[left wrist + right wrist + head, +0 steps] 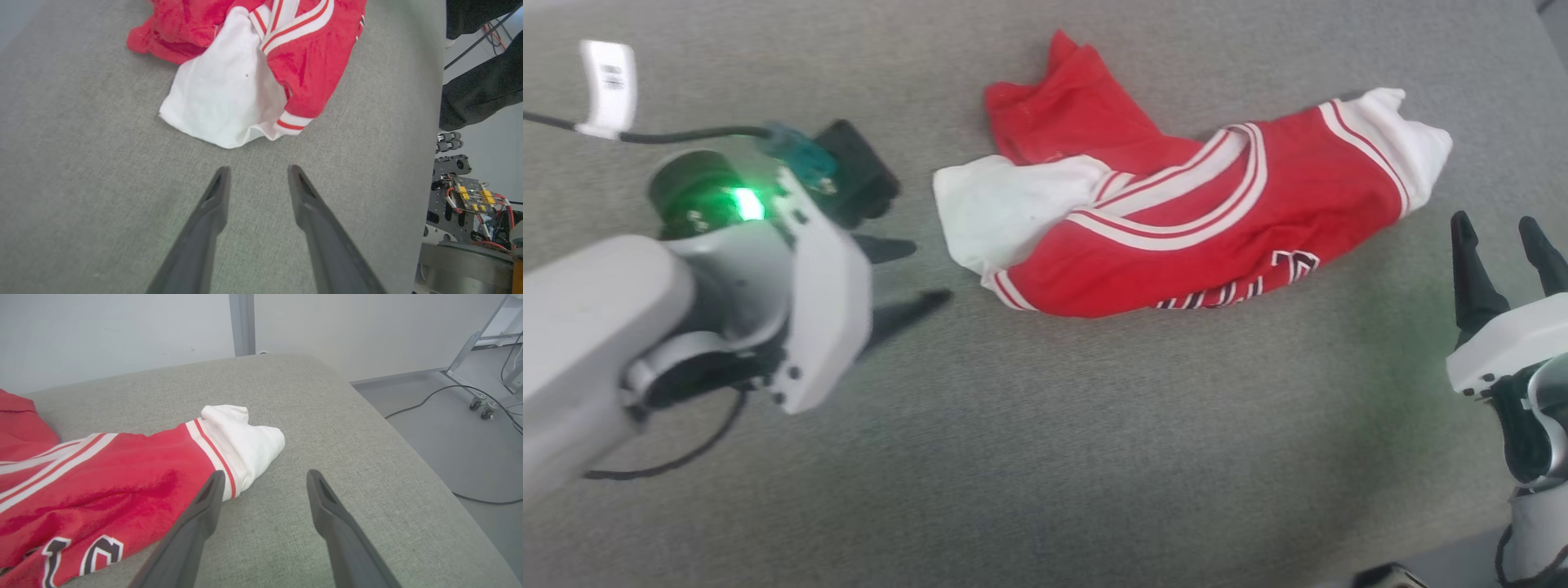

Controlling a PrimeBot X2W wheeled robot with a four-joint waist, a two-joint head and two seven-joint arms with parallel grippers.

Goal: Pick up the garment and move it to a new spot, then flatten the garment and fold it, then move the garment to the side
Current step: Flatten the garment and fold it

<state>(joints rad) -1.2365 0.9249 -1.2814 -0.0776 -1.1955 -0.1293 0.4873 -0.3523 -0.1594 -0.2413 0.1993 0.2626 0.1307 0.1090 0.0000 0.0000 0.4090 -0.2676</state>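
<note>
- Lying crumpled on the grey surface (1094,449), the garment (1176,220) is sprawling between both grippers, lettering toward the near edge.
- The left gripper (931,271) is hanging empty, jaws parted, pointing at the white cloth, near but apart.
- The right gripper (1494,220) is hovering released, just beside the white sleeve end.
</note>
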